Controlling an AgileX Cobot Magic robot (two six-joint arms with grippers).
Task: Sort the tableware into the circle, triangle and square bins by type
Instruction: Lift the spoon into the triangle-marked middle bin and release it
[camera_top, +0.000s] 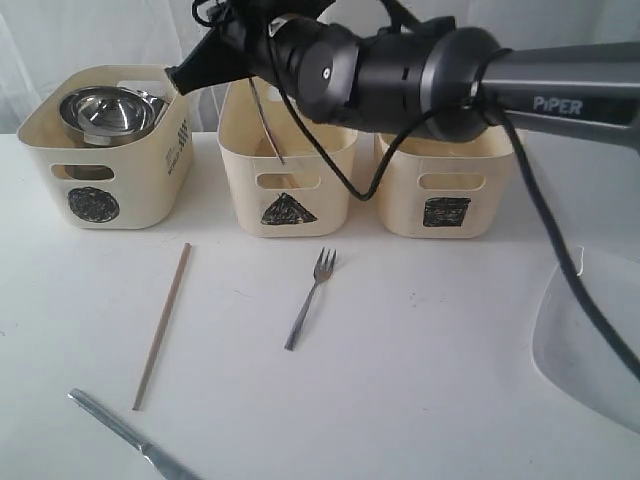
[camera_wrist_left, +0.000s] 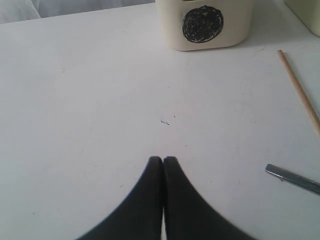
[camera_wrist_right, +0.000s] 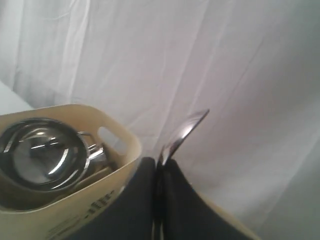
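the right gripper (camera_wrist_right: 160, 162) was clamped shut on a steel utensil (camera_wrist_right: 187, 129) beside the circle bin (camera_wrist_right: 131, 150); the left gripper (camera_wrist_left: 163, 160) sat closed and empty over the table (camera_wrist_left: 75, 100). it looked like a cutlery drop: next it wanted centring over the triangle bin (camera_top: 288, 185), then letting go.

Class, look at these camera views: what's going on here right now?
The right end effector is shut on a steel utensil, holding it at the triangle bin, with its lower end still outside. The circle bin holds steel vessels. A chopstick, a fork and a knife lie on the table, not yet sorted. The left end effector is shut and empty above bare table.
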